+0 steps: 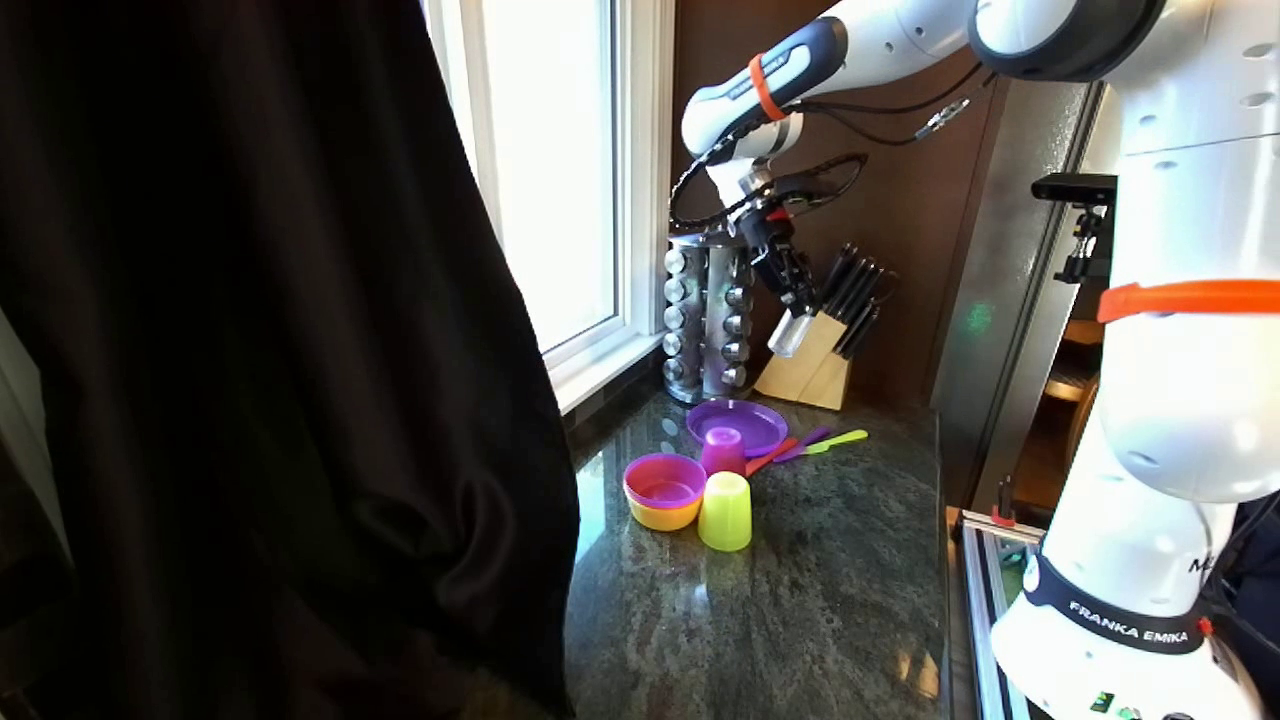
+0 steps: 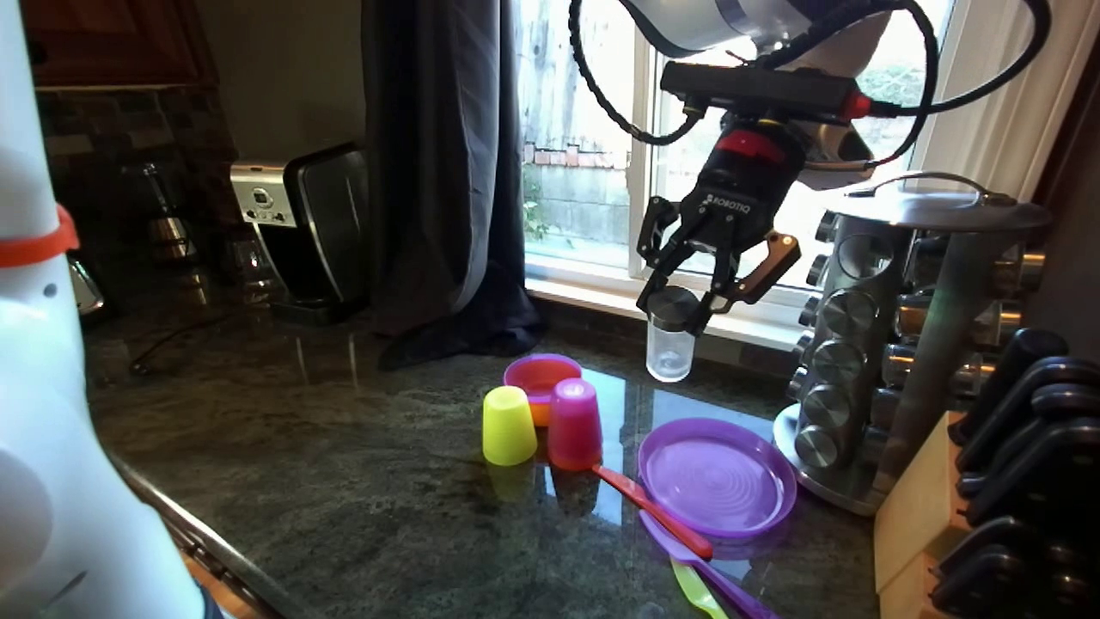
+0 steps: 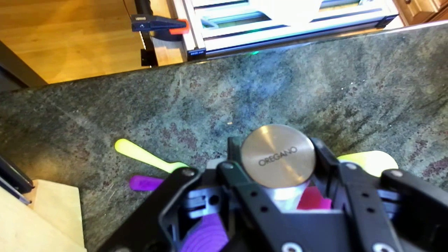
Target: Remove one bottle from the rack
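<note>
My gripper is shut on the bottle, a small clear glass jar with a silvery cap. In an exterior view, the fingers (image 2: pixel 672 311) pinch the bottle (image 2: pixel 670 354) at its cap, and it hangs nearly upright in the air. In an exterior view, the gripper (image 1: pixel 797 302) holds the bottle (image 1: pixel 789 337) in front of the knife block. In the wrist view, the fingers (image 3: pixel 277 150) press both sides of the cap (image 3: pixel 278 156), which reads OREGANO. The silvery rack (image 1: pixel 716 330) stands beside the gripper with several like jars. The rack (image 2: pixel 937 211) is out of the wrist view.
A wooden knife block (image 2: pixel 915 507) stands beside the rack. A purple plate (image 2: pixel 718 477), red, purple and green cutlery (image 2: pixel 657 507), a pink cup (image 2: pixel 575 425), a yellow-green cup (image 2: pixel 509 425) and stacked bowls (image 1: pixel 664 492) are on the dark counter. A window and curtain (image 1: pixel 300 360) border it.
</note>
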Controlling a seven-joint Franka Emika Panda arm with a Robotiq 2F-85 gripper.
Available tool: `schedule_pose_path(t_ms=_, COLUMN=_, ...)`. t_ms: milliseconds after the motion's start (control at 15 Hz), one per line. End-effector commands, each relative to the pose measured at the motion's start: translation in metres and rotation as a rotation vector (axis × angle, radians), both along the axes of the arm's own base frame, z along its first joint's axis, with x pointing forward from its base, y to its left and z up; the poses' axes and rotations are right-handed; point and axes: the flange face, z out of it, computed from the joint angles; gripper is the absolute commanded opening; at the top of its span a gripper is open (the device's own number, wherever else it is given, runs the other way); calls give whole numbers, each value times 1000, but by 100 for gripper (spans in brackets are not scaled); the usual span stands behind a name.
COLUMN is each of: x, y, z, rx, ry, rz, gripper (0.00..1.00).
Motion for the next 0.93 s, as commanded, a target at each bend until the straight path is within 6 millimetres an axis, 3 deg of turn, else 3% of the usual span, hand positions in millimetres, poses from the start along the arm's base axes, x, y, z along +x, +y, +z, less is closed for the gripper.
schedule_pose_path(t_ms=0, x=17, y=-13, z=-16, rx=32, ry=67, rz=-83, gripper=25)
schedule_pose_path(t_ms=67, x=7, y=-6, z=-10, rx=14, ry=43, rz=-33, gripper=50)
schedule_pose_path(t_ms=333, x=16, y=-11, z=-18, rx=18, ry=59, rz=-56, gripper=50)
schedule_pose_path(t_ms=400, x=16, y=-11, z=-17, rx=18, ry=60, rz=-57, gripper=25)
schedule_pose_path(t_ms=867, x=36, y=17, z=-26, rx=-162, ry=167, rz=172, gripper=25)
